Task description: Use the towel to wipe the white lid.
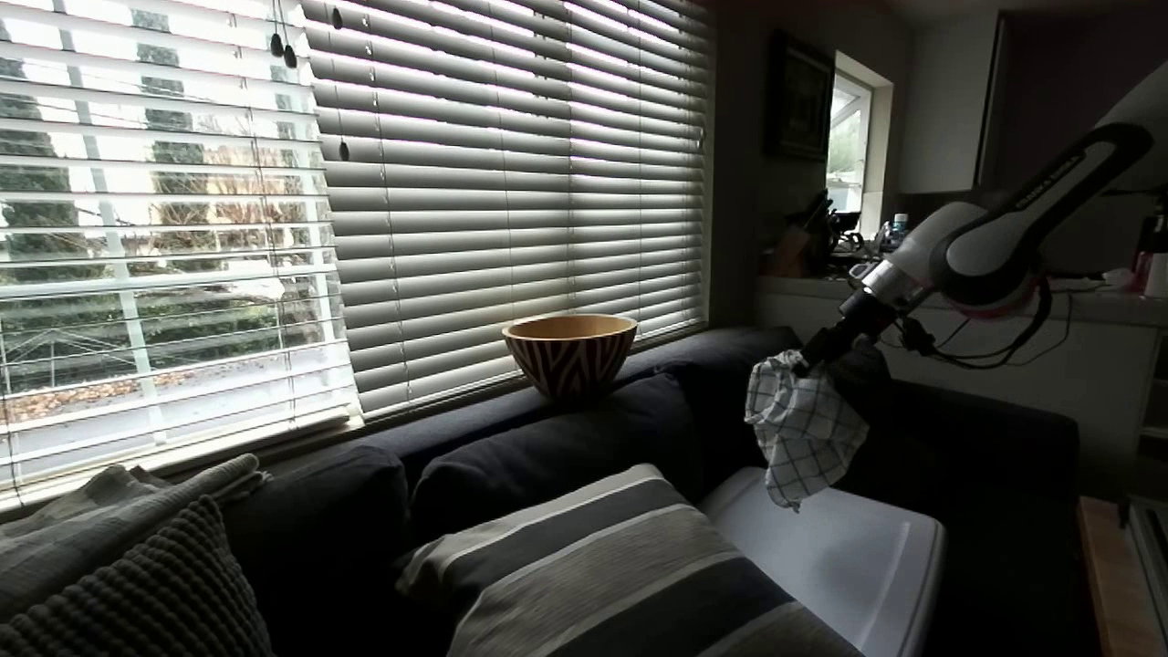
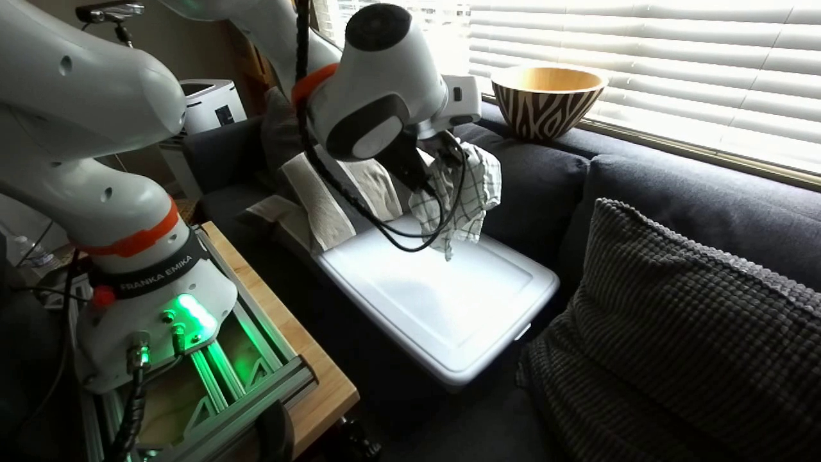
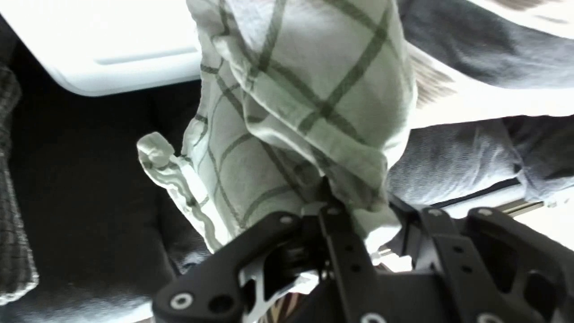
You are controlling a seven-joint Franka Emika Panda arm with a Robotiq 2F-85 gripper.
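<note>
The green-lit robot base [image 2: 147, 314] shows only in an exterior view; in both exterior views the zebra-patterned bowl [image 1: 568, 363], its inner floor hidden, stands on the sofa back [image 2: 539, 183]. The pincer [image 3: 361, 202] grips the towel [image 1: 808, 429], which hangs from it over the white lid [image 2: 436, 301]; whether they touch, I cannot tell

A zebra-patterned bowl [image 1: 570, 363] stands atop the dark sofa [image 1: 557, 447] beside window blinds [image 1: 511, 192], a striped cushion [image 1: 620, 561] lower down.
</note>
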